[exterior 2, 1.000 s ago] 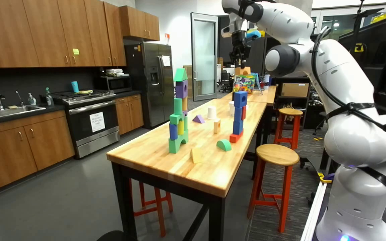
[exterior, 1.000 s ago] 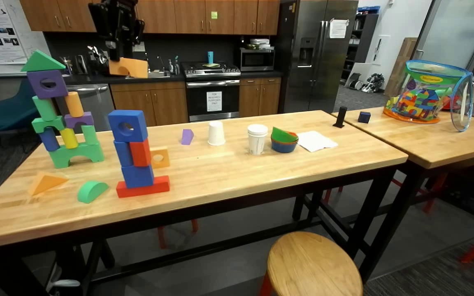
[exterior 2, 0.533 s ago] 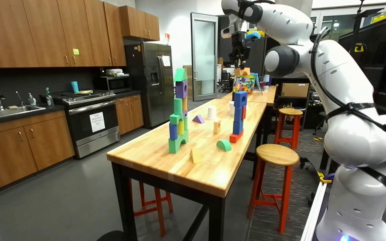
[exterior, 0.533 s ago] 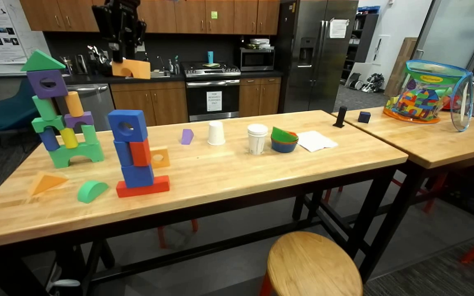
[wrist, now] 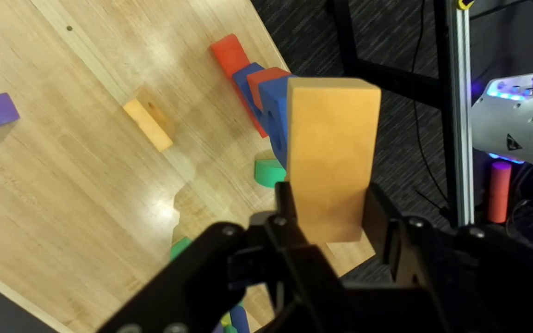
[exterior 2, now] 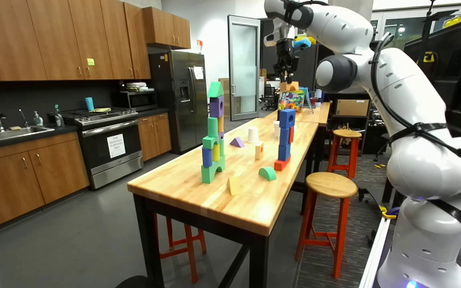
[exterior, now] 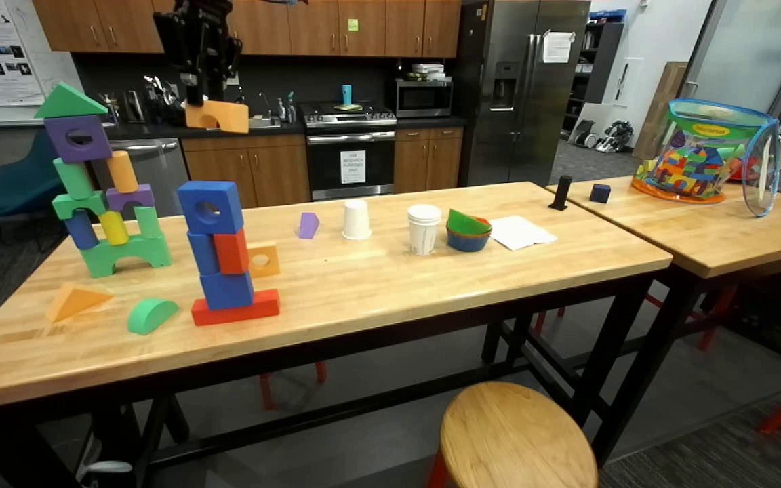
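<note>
The wooden table (exterior: 363,278) spreads below your gripper (wrist: 329,203); well apart from it stands the green-topped tower (exterior 2: 213,127), and lower than it the blue-and-red stack (exterior: 226,254). You're clasping the orange arch block (wrist: 333,148) in midair, right at your gripper's tips.

Stove (exterior: 377,157): an exterior view faces it across the surface (exterior: 363,285) from my own side, a little above.
White arm (exterior 2: 406,96): mine, at right where an exterior view looks lengthwise along the surface from a short end, farther back.
Orange arch (wrist: 333,162): my wrist view looks steeply down past it over my jaws, nearest of all.
Blue-and-red tower (exterior: 226,252): shared by all three views.
</note>
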`<state>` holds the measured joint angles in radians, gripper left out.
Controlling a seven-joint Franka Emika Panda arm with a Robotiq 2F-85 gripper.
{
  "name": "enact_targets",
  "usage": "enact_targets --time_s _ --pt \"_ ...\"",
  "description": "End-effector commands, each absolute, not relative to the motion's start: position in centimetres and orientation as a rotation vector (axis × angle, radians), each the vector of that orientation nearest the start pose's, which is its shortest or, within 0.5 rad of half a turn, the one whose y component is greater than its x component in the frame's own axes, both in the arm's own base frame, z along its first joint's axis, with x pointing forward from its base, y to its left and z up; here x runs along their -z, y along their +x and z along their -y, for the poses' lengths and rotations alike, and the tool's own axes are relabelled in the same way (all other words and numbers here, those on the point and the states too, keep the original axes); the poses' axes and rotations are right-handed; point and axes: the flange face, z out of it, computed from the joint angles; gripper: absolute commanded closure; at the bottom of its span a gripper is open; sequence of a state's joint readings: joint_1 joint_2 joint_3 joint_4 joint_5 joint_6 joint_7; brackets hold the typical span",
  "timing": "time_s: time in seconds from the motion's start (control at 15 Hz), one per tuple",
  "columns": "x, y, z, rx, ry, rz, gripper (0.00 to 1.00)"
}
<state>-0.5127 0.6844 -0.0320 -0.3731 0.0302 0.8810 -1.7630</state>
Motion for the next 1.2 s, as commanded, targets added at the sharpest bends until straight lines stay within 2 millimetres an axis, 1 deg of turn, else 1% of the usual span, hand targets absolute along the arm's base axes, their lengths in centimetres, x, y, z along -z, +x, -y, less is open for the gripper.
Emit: enact_targets --time_s 0.0,0.33,0.67,0.8,1.13 --pt "-65.9 54.8 30.9 -0.121 -2.420 1.729 0.85" --pt "-64.5 55.4 31.2 -0.136 -2.400 1.720 0.85" --pt "-63.8 55.6 31.4 -0.150 -2.386 1.722 0.85" --pt "-63.7 55.6 31.4 -0.178 -2.364 1.750 0.85" --pt "-63.4 55.1 31.3 -0.276 -2.183 1.919 0.85"
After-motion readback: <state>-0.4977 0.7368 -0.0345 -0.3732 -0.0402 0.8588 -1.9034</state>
